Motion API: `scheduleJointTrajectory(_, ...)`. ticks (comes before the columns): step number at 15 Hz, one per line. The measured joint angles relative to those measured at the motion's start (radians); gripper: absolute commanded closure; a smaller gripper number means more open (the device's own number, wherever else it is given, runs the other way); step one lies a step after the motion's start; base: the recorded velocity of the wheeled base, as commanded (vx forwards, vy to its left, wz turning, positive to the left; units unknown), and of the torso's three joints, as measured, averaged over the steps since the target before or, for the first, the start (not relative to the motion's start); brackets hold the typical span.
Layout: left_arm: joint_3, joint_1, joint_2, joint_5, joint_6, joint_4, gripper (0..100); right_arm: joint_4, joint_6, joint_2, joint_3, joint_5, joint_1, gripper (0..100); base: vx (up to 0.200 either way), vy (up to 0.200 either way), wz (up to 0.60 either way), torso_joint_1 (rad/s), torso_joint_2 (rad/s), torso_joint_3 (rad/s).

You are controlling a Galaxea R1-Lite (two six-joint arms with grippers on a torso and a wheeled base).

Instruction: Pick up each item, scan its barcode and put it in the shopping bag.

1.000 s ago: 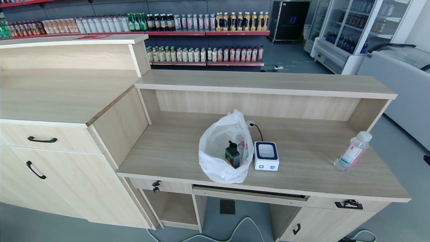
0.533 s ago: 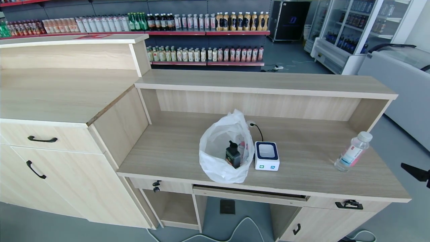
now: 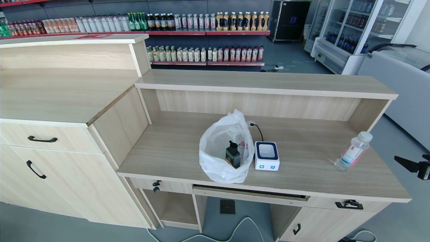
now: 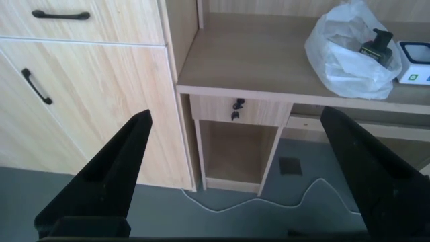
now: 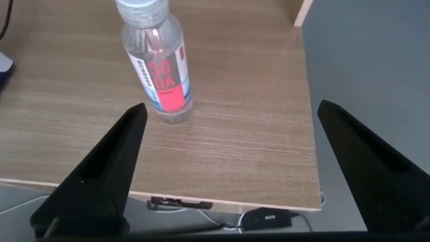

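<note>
Wooden checkout counter (image 3: pixel 302 158), store shelves of bottled drinks (image 3: pixel 201 23) behind, glass-door coolers (image 3: pixel 349 23) at rear right.

Change: right gripper (image 5: pixel 228 107) has come further into the head view at the right edge, lower and nearer the counter's end than half a second ago; a second ago just a dark tip showed there. Goods on the counter unmoved.

Right gripper: off the counter's right end, higher than its top, jaws wide apart and empty. Water bottle (image 3: pixel 352 152) stands upright near the right end, ahead of the gap between the jaws, not touched.

Left gripper (image 4: pixel 236 112): higher than the counter top, before the counter's left front, jaws wide apart, empty, facing the open compartment (image 4: pixel 235 154) under the top.

Shopping bag (image 3: pixel 215 161): white plastic, mouth open, mid-counter; dark bottle (image 3: pixel 232 156) upright inside.

Scanner (image 3: pixel 266 155): white box, just beside the bag on its right, black cable (image 3: pixel 258 129) running to the back.

Floor: cable (image 3: pixel 235 232) beneath the counter.
</note>
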Motion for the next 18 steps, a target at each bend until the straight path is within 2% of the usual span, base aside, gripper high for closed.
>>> scheduleJointTrajectory(8, 0.0, 0.0, 0.0, 0.0, 0.0, 0.0, 0, -0.096, -0.001, 0.119, -0.05, -0.002, 0.08, 0, 0.0, 0.0, 0.0, 0.0, 0.0, 0.0)
scheduleJointTrajectory(13, 0.0, 0.0, 0.0, 0.0, 0.0, 0.0, 0, -0.093, 0.003, 0.191, -0.156, -0.004, 0.119, 0, 0.0, 0.0, 0.0, 0.0, 0.0, 0.0)
scheduleJointTrajectory(18, 0.0, 0.0, 0.0, 0.0, 0.0, 0.0, 0, -0.094, 0.004, 0.244, -0.194, -0.007, 0.167, 0, 0.0, 0.0, 0.0, 0.0, 0.0, 0.0)
